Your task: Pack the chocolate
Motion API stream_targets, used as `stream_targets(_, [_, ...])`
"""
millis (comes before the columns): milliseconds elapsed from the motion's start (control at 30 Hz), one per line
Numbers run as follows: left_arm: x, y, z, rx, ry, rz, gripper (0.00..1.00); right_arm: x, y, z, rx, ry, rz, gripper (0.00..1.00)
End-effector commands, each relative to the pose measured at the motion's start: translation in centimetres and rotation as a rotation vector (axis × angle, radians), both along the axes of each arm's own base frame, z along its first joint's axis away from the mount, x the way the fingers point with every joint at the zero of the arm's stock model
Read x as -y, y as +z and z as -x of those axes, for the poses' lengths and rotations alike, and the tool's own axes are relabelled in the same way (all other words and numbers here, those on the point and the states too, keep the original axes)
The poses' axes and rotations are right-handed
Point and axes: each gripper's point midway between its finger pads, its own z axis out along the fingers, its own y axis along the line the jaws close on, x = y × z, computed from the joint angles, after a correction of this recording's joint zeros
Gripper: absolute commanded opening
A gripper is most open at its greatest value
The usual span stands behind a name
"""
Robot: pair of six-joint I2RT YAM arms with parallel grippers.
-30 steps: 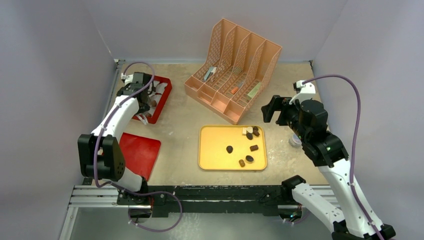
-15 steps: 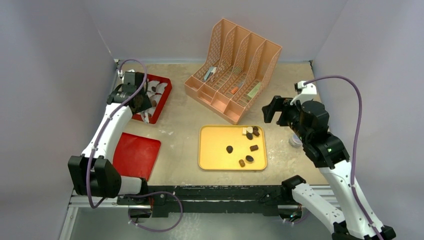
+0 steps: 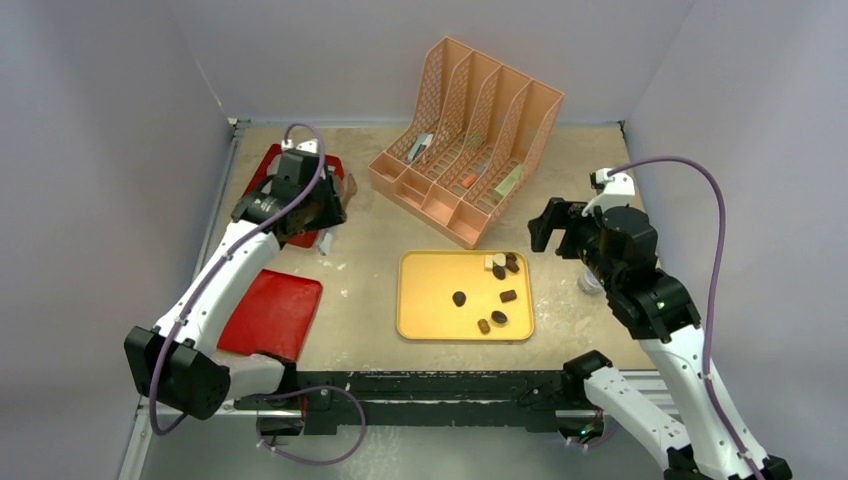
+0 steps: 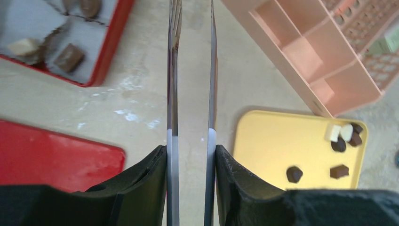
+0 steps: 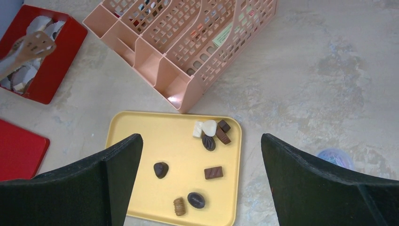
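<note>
My left pincer [image 4: 190, 155] is pressed together on a pair of tongs [image 4: 172, 94]. Their two thin blades run straight up the middle of my left wrist view with a narrow gap between them, and I can see nothing caught in that gap. The tongs hang over bare table, between the red box [image 5: 66, 70] at the upper left and the yellow tray [image 5: 179, 141] at the lower right. My right pincer [image 5: 199, 146] is spread wide and empty, hovering above the tray's right side. By my reckoning the packing is begun but not near its end. A few pieces already sit in the white liners [image 4: 33, 21] of the box; I make out a brown square [image 4: 69, 57], a cream piece and a brown oval, and the rest of the box is out of view or hidden. Most of the chocolate [image 5: 213, 173] lies loose on the tray: four or five huddled at its upper right corner and four scattered toward the lower middle. All of these remain to be carried over, and the red lid [image 3: 275, 310] lying at the lower left of the top view is not yet on the box.
</note>
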Motion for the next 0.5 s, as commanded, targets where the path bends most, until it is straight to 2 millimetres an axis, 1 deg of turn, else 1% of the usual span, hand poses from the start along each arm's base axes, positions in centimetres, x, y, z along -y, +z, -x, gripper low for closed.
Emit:
stream_targets(0, [3.4, 2.9, -0.3, 0.116, -0.022, 0.09, 0.37, 0.8, 1.6, 0.0, 0.052, -0.045, -0.016, 0.97])
stream_targets(67, [4.7, 2.4, 0.1, 0.111, -0.039, 0.079, 0.37, 0.9, 1.7, 0.1, 0.057, -0.048, -0.014, 0.97])
stream_targets(133, [5.7, 1.4, 0.5, 0.1, -0.046, 0.058, 0.37, 1.0, 2.0, 0.1, 0.063, -0.05, -0.014, 0.97])
stream_targets(233, [6.9, -0.2, 0.7, 0.09, -0.042, 0.056, 0.37, 1.1, 2.6, 0.1, 0.076, -0.057, -0.019, 0.97])
stream_targets(333, [8.2, -1.9, 0.9, 0.084, -0.052, 0.056, 0.37, 1.1, 2.6, 0.0, 0.081, -0.06, -0.019, 0.97])
stream_targets(367, [8.5, -2.6, 1.0, 0.084, -0.054, 0.044, 0.37, 1.1, 2.5, 0.0, 0.079, -0.061, -0.019, 0.97])
stream_targets(467, [7.9, -5.0, 1.0, 0.052, -0.015, -0.027, 0.37, 1.1, 2.6, 0.0, 0.075, -0.057, -0.019, 0.97])
